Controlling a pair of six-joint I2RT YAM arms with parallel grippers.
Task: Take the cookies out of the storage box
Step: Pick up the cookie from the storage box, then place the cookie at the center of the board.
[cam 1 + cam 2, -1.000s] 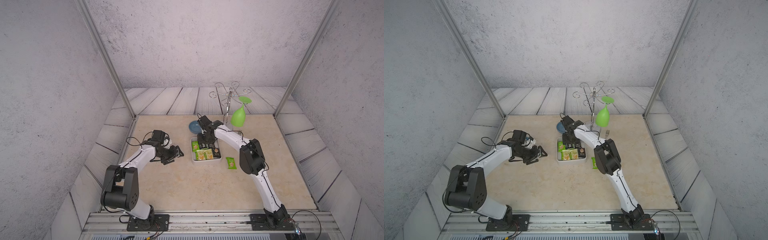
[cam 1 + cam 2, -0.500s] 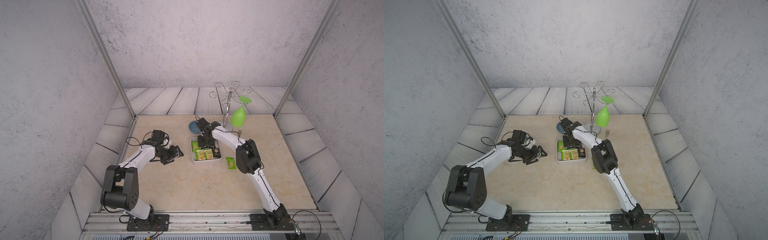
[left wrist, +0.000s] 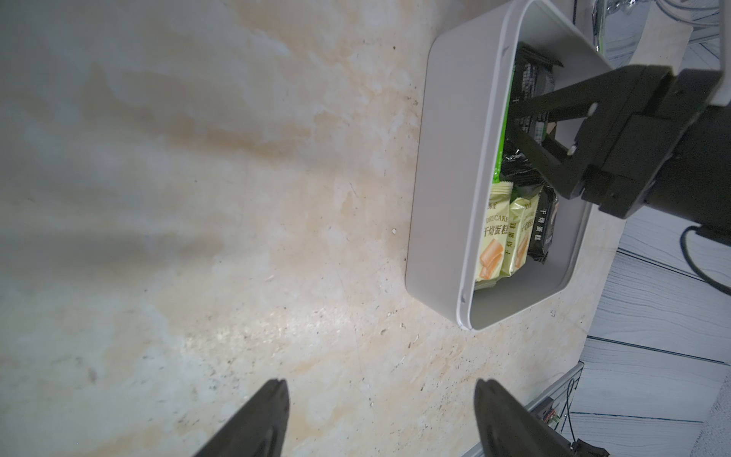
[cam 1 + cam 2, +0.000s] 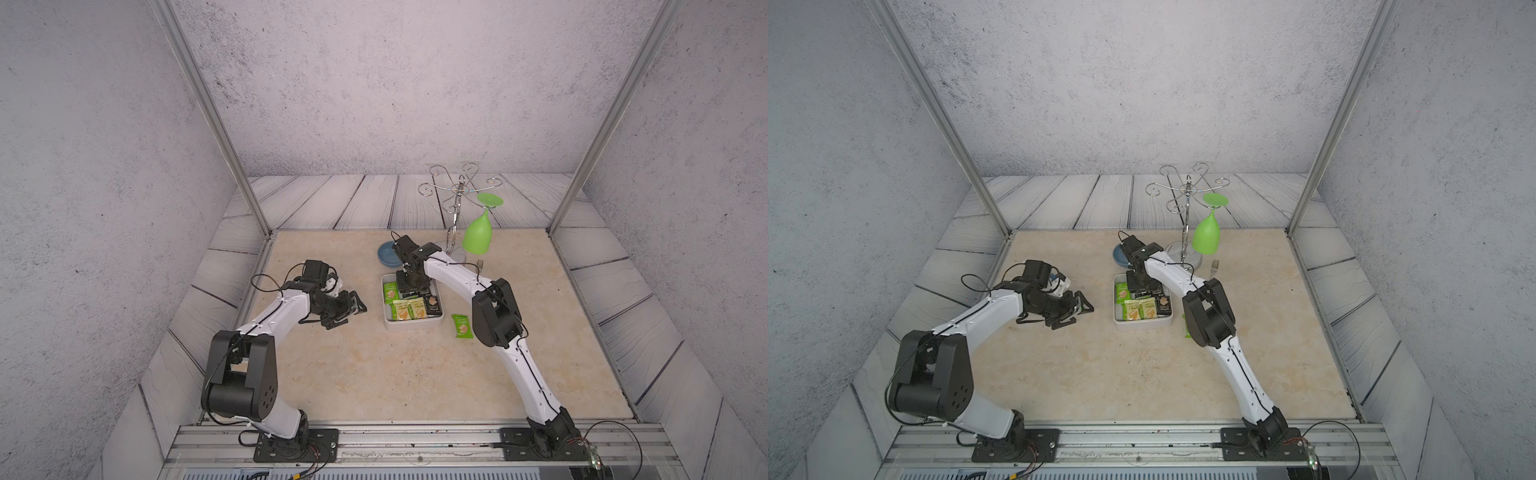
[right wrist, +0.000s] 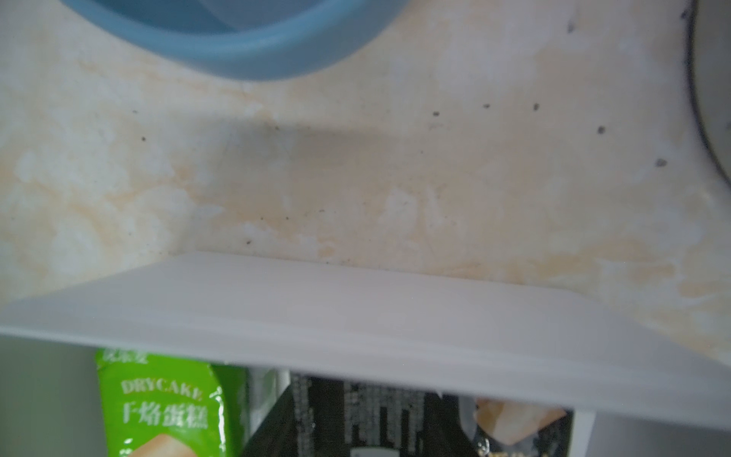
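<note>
We see the right gripper point(image 4: 409, 287) down inside the storage box point(image 4: 414, 326) among the cookies point(image 4: 409, 310); its jaws seem hidden here.

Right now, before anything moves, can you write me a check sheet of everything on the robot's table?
Surface: beige table, a few dark specks.
Job's things: white box holds green, cream and black cookie packets; one green packet lies outside, beside it.
Clutter: blue bowl, fork, green glass hanging upside down on a wire rack.
Hands: left hand open, empty, over bare table; right hand down in the box, grip unclear.
Cables: black cable looping off the left arm; wires by the right base.
Surroundings: grey walls, metal posts.
</note>
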